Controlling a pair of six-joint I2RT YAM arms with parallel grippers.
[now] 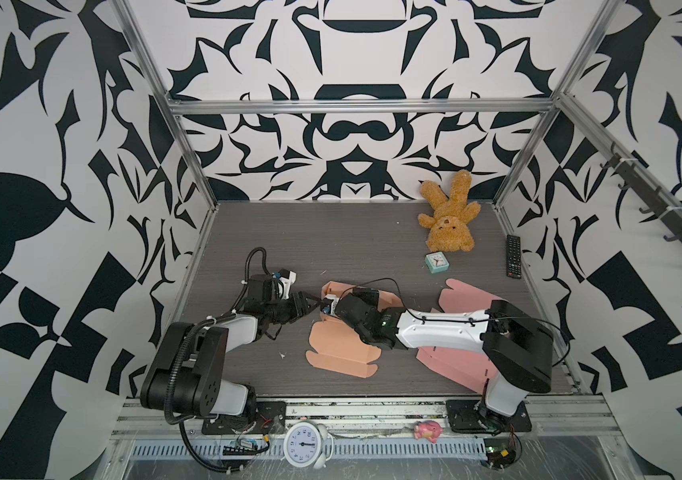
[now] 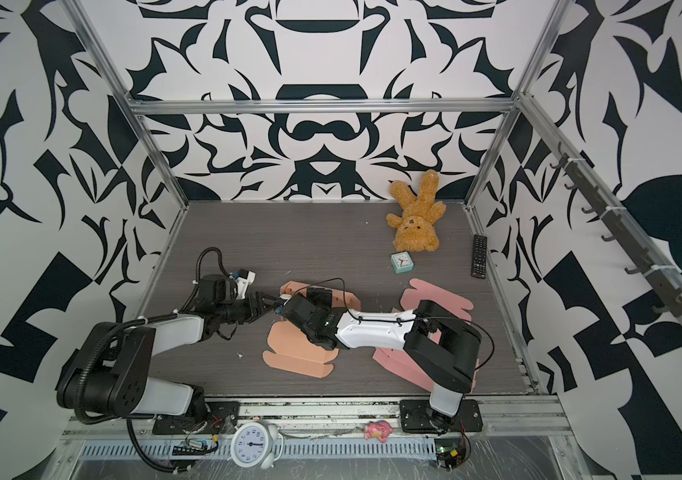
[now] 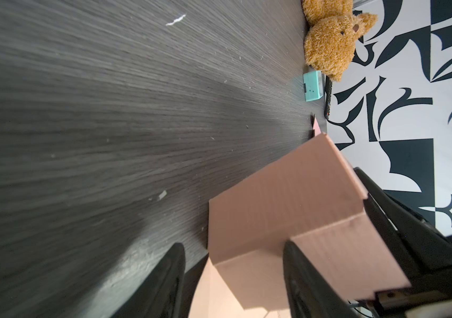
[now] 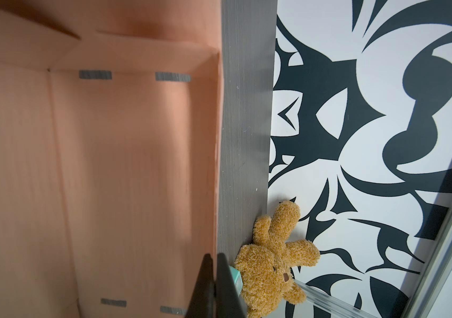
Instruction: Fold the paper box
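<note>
A peach paper box (image 1: 339, 345) (image 2: 293, 353) lies half folded at the table's middle, its near flaps flat and its far walls raised. My left gripper (image 1: 312, 305) (image 2: 271, 303) stands open at the box's left end. In the left wrist view a raised corner of the box (image 3: 274, 198) sits between the spread fingers of that gripper (image 3: 233, 243). My right gripper (image 1: 366, 293) (image 2: 318, 293) reaches over the box from the right. The right wrist view looks into the box (image 4: 123, 165) and shows the right gripper (image 4: 215, 258) shut on the thin edge of its far wall.
A pink flat box blank (image 1: 464, 299) lies under the right arm. A brown teddy (image 1: 449, 220), a small teal clock (image 1: 435, 262) and a black remote (image 1: 513, 255) sit at the back right. A white alarm clock (image 1: 304, 442) and a pink toy (image 1: 426, 430) rest on the front rail.
</note>
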